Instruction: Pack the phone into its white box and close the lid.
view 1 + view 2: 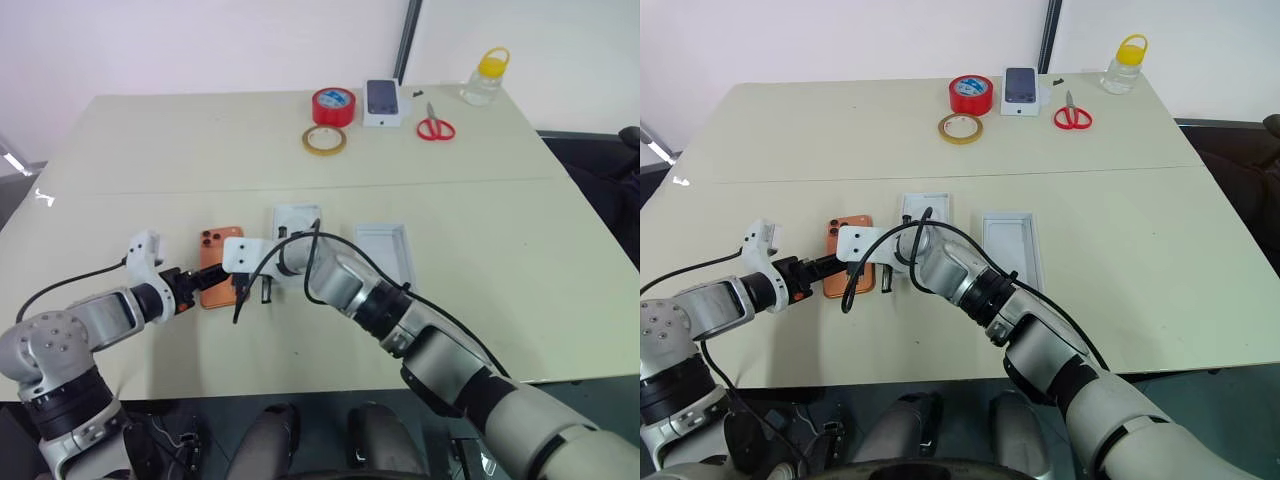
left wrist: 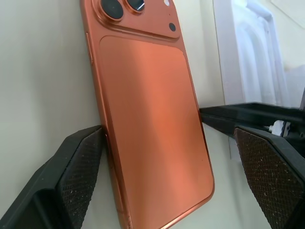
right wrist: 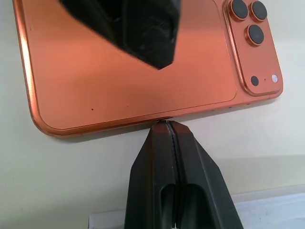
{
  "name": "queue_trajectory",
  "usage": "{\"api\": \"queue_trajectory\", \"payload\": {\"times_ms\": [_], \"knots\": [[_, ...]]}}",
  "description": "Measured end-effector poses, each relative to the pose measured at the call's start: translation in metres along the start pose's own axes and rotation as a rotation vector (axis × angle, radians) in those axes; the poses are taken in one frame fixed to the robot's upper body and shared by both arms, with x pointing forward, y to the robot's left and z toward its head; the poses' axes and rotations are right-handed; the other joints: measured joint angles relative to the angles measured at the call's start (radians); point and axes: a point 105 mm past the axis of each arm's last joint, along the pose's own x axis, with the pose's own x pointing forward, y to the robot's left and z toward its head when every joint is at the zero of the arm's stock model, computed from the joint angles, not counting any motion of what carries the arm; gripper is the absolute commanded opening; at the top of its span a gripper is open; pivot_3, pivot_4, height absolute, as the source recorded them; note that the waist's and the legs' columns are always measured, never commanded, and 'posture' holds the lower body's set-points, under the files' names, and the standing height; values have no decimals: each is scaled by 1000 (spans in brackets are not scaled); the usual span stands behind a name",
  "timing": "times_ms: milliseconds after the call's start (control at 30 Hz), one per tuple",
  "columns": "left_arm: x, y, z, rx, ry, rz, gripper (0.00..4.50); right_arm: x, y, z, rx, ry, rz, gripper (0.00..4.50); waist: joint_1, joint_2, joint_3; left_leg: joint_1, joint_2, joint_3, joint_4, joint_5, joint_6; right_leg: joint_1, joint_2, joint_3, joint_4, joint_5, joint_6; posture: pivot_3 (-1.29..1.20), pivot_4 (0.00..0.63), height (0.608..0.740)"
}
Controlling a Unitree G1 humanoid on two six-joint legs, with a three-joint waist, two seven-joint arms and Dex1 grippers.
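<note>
Right fingers (image 3: 167, 125), pressed together, touch the phone's (image 3: 128, 76) edge.

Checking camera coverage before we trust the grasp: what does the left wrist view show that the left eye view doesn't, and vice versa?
Left wrist view: the left gripper open, one textured pad on each long side of the phone, and the right gripper's shut fingers at the phone's edge.

Left eye view: the whole table, the white box, an insert beside the phone, and at the far edge red tape, a tape ring, a closed phone box, scissors and a jar.

Both: the orange phone lying back up between the grippers.
</note>
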Motion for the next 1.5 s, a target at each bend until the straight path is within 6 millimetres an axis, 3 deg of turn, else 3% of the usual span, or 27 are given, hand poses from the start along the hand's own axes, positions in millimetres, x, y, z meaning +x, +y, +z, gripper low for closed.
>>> {"api": "queue_trajectory", "payload": {"times_ms": [500,600,633,967,1067,1167,1500], "knots": [[6,-1,4,-135,-37,-62,4480,0,5,1,-5,-17,2,0,-7,0,0,0,0,0,0,0,0,0,0,0,0,0,0,0,150,740],[5,2,4,-153,-40,-50,3635,-1,5,2,-7,-19,4,0,-7,0,0,0,0,0,0,0,0,0,0,0,0,0,0,0,150,740],[5,4,4,-162,-39,-42,3162,-1,5,2,-7,-19,5,0,-7,0,0,0,0,0,0,0,0,-1,0,0,0,0,0,0,150,740],[6,8,5,-232,-67,-46,3162,-1,7,2,-11,-23,8,0,-7,-1,0,0,0,0,0,0,0,-1,0,0,0,0,0,0,150,740],[5,9,8,-261,-92,-46,2296,-2,7,3,-10,-24,7,0,-8,-1,0,0,0,0,0,0,0,-1,0,0,0,0,0,0,150,740],[3,12,9,-286,-113,-37,896,-3,7,3,-5,-22,4,0,-8,-1,0,0,0,0,0,0,-1,-1,0,0,0,0,0,0,150,740],[2,7,16,-355,-174,-80,896,-16,-5,4,14,-38,-45,0,-7,-3,1,-1,1,0,0,0,-1,-1,1,0,0,0,0,0,150,740]]}}
